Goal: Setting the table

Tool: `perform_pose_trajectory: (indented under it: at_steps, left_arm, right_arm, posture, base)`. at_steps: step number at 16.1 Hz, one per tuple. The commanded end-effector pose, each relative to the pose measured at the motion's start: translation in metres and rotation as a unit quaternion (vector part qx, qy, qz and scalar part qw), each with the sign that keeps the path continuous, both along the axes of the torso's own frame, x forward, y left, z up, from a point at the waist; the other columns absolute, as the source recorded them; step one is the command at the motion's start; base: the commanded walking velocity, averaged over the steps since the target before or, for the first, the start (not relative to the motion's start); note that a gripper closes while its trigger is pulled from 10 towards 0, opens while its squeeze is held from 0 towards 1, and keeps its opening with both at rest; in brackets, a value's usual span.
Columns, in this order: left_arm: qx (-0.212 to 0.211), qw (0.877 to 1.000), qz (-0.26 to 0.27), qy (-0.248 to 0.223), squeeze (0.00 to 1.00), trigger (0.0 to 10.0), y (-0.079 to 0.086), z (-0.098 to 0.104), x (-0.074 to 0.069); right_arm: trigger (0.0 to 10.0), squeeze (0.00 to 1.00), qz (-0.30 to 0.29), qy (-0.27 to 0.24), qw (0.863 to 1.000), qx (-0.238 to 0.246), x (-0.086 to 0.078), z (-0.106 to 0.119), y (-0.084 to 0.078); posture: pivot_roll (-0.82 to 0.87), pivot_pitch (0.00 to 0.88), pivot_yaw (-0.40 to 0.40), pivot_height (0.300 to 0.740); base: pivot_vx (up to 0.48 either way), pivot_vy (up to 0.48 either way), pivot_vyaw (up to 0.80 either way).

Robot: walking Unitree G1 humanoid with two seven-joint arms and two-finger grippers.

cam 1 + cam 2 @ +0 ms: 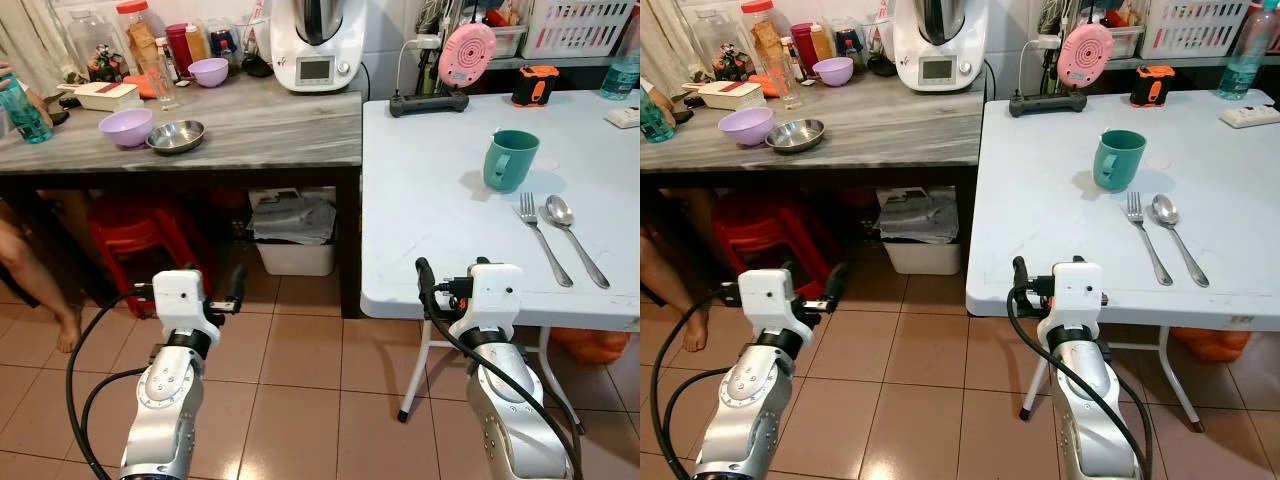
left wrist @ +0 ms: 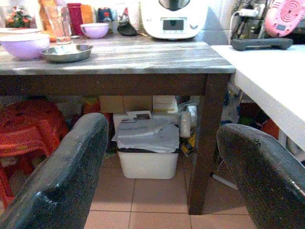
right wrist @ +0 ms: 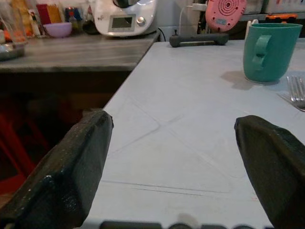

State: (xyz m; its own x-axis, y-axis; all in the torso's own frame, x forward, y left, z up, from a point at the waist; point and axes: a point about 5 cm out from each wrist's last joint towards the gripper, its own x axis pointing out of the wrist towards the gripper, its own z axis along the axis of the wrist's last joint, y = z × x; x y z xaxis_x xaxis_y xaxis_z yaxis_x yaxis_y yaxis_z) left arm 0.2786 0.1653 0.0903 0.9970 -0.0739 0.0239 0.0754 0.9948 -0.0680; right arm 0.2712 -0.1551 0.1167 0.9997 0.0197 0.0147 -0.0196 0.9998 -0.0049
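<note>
Both grippers' fingers wide apart, empty: left gripper [image 2: 162, 157] over floor, right gripper [image 3: 171, 157] at white table [image 1: 440, 200] edge.

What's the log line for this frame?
left gripper: open, moving | right gripper: open, at table edge | mug, fork, spoon set

mug [image 1: 510, 159] behind fork [image 1: 543, 240] | spoon [image 1: 575, 238] right of fork
</note>
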Motion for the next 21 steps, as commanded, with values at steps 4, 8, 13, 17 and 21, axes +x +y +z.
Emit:
perform_pose_trajectory:
  at_steps: [4, 8, 13, 17, 21]
  left_arm:
    - [0.002, 1.000, -0.007, -0.010, 0.00, 10.0, -0.0034, 0.0074, 0.0075]
    - [0.003, 1.000, -0.007, -0.005, 0.00, 10.0, -0.0020, 0.0047, 0.0053]
    - [0.006, 1.000, -0.011, 0.001, 0.00, 10.0, -0.0016, 0.0030, 0.0032]
    - [0.008, 1.000, -0.014, 0.001, 0.00, 10.0, -0.0007, 0.0037, 0.0042]
    - [0.004, 0.999, -0.031, -0.004, 0.00, 10.0, -0.0033, 0.0058, 0.0063]
  right_arm:
    - [10.0, 0.00, 0.026, -0.001, 0.999, 0.019, 0.0046, 0.0058, 0.0098]
    - [10.0, 0.00, 0.029, 0.009, 0.999, 0.019, 0.0009, 0.0005, 0.0088]
    - [10.0, 0.00, 0.029, 0.015, 0.999, 0.022, 0.0015, -0.0012, 0.0105]
    - [10.0, 0.00, 0.017, 0.016, 0.999, 0.024, 0.0029, -0.0015, 0.0072]
    - [10.0, 0.00, 0.009, 0.016, 1.000, 0.025, 0.0052, -0.0016, 0.0061]
  posture:
    - [-0.05, 0.000, 0.084, 0.740]
    - [-0.05, 0.000, 0.086, 0.740]
    - [-0.05, 0.000, 0.094, 0.740]
    - [-0.05, 0.000, 0.102, 0.740]
    - [-0.05, 0.000, 0.107, 0.740]
  base:
    - [0.000, -0.062, 0.00]
    - [0.000, -0.419, 0.00]
    - [0.000, -0.434, 0.00]
    - [0.000, -0.434, 0.00]
    - [0.000, -0.108, 0.00]
